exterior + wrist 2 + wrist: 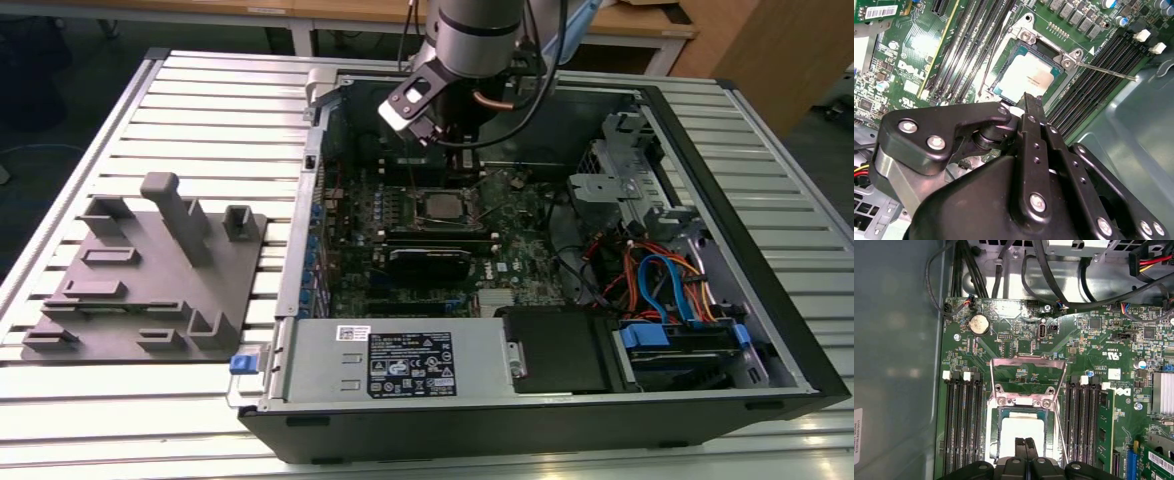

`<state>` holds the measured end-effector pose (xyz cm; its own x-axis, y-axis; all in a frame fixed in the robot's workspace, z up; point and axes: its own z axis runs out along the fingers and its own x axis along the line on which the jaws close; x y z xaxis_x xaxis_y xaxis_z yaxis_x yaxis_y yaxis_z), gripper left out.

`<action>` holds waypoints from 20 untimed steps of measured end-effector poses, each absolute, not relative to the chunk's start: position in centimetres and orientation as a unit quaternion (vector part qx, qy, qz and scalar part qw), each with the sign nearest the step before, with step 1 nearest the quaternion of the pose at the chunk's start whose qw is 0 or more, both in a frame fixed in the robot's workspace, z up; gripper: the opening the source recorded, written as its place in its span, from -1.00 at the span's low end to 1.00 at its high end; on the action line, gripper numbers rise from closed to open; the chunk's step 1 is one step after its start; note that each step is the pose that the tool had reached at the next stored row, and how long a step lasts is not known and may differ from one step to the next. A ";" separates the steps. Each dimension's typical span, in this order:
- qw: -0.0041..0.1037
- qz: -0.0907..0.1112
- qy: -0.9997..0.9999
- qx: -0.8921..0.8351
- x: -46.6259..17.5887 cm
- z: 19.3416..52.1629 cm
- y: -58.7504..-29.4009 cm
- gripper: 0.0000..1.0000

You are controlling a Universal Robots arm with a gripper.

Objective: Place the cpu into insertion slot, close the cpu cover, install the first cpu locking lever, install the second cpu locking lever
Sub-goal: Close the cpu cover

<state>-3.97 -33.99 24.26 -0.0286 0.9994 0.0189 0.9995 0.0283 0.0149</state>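
The gripper [1025, 442] is clenched, its two dark fingers pressed flat together with nothing between them, and it hangs directly over the cpu [1021, 426], near one edge of the chip; whether the tips touch the metal top cannot be told. The cpu lies flat in the insertion slot [998, 426] on the green motherboard [1089, 347], between banks of long black memory slots [961, 425]. The cpu cover [1029, 361] is swung open, lying back away from the socket so the board shows through its window. In the second wrist view a thin locking lever [1104, 70] sticks out sideways, unlatched. In the exterior view the arm [474, 40] reaches down into the open computer case [747, 390]
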 end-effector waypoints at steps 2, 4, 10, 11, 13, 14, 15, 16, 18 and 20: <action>0.002 -0.012 -0.717 -0.697 -4.0 24.3 -34.0 -0.80; 0.002 -0.012 -0.717 -0.697 -4.0 24.4 -34.0 -0.80; 0.002 -0.012 -0.717 -0.697 -4.0 25.0 -34.0 -0.80; 0.002 -0.012 -0.717 -0.697 -4.0 25.1 -34.0 -0.80; 0.002 -0.012 -0.717 -0.697 -4.0 25.3 -34.0 -0.80; 0.002 -0.012 -0.717 -0.697 -4.0 25.4 -34.0 -0.80; 0.002 -0.012 -0.717 -0.697 -4.0 25.5 -34.0 -0.80; 0.002 -0.012 -0.717 -0.697 -4.0 25.6 -34.0 -0.80; 0.002 -0.012 -0.717 -0.697 -4.0 25.8 -34.0 -0.80; 0.002 -0.012 -0.717 -0.697 -4.0 25.9 -34.0 -0.80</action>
